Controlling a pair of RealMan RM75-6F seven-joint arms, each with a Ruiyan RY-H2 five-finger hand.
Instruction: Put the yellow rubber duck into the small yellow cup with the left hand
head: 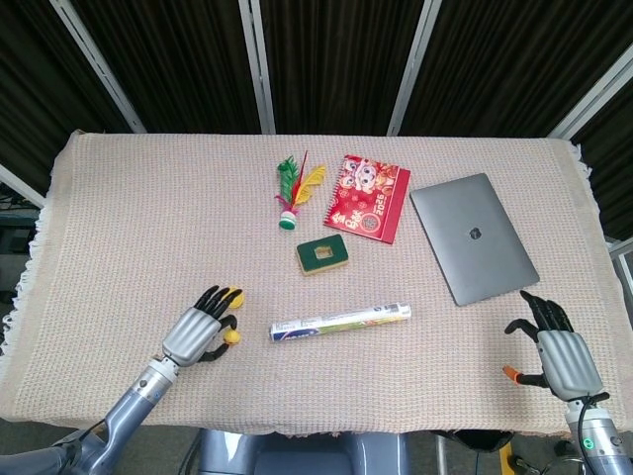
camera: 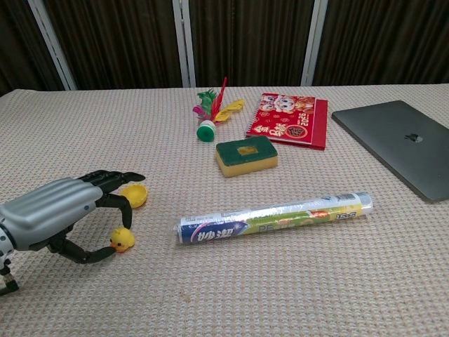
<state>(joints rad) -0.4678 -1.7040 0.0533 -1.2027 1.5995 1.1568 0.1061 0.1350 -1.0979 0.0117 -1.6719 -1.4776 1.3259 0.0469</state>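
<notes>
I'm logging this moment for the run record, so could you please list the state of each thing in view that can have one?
left hand: fingers curled around the duck, thumb touching it
right hand: open, holding nothing
yellow rubber duck: upright on the table, not lifted
small yellow cup: empty, beside the left hand's fingers
laptop: closed
roll: lying on its side
shuttlecock: lying down

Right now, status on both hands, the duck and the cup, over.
Left hand closing on yellow rubber duck, thumb touching it, duck on the cloth. Small yellow cup just beyond, under the fingers. Right hand idle, open, at table edge. Path clear.
</notes>
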